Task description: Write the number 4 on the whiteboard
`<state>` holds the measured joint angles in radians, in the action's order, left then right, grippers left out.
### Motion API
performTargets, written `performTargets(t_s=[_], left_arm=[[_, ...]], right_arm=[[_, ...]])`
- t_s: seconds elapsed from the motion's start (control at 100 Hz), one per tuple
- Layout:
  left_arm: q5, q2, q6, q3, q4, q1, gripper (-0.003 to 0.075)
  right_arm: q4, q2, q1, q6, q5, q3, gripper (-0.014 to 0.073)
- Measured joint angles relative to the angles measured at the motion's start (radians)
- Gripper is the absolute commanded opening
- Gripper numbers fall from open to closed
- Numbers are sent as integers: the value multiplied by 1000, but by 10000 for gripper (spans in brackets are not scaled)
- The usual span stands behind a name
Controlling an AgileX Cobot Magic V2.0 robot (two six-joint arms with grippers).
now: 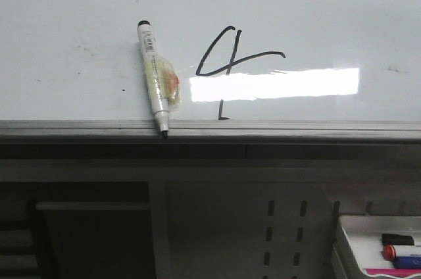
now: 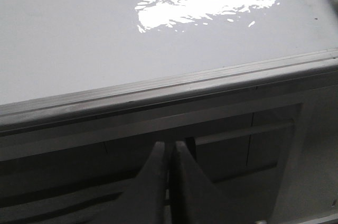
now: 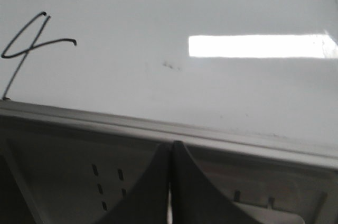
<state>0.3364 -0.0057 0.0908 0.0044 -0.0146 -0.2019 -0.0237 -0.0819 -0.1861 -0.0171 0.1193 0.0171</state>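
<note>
A black hand-drawn number 4 [image 1: 230, 62] stands on the glossy whiteboard [image 1: 316, 9], its stem partly washed out by a bright glare patch. The same number 4 [image 3: 29, 42] shows in the right wrist view on the whiteboard [image 3: 158, 12]. A white marker [image 1: 155, 76] with a yellowish taped grip leans on the board left of the figure, its tip on the grey lower rail [image 1: 276, 129]. No gripper holds it. My left gripper [image 2: 169, 145] is shut and empty below the rail [image 2: 174, 84]. My right gripper [image 3: 171, 145] is shut and empty below the rail too.
A white tray [image 1: 358, 239] with a red-capped and a blue marker sits at the lower right, under the board. Dark perforated panels [image 1: 283, 226] and a shelf opening [image 1: 92, 233] lie below the rail. Faint dark smudges [image 3: 170, 66] mark the board.
</note>
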Motion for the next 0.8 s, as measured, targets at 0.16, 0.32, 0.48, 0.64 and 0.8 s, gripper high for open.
performTargets(t_s=[0.16, 0.32, 0.48, 0.64, 0.8], left_arm=[[0, 0, 0, 0, 0, 0, -20], [0, 0, 0, 0, 0, 0, -20], [0, 0, 0, 0, 0, 0, -20], [0, 0, 0, 0, 0, 0, -20], [0, 0, 0, 0, 0, 0, -20]], right_arm=[[-16, 88, 44, 5, 203, 0, -64], [-22, 91, 57, 5, 210, -2, -64], [-22, 91, 57, 5, 210, -2, -64], [-22, 91, 57, 5, 210, -2, -64], [-22, 91, 57, 7, 210, -2, -64]])
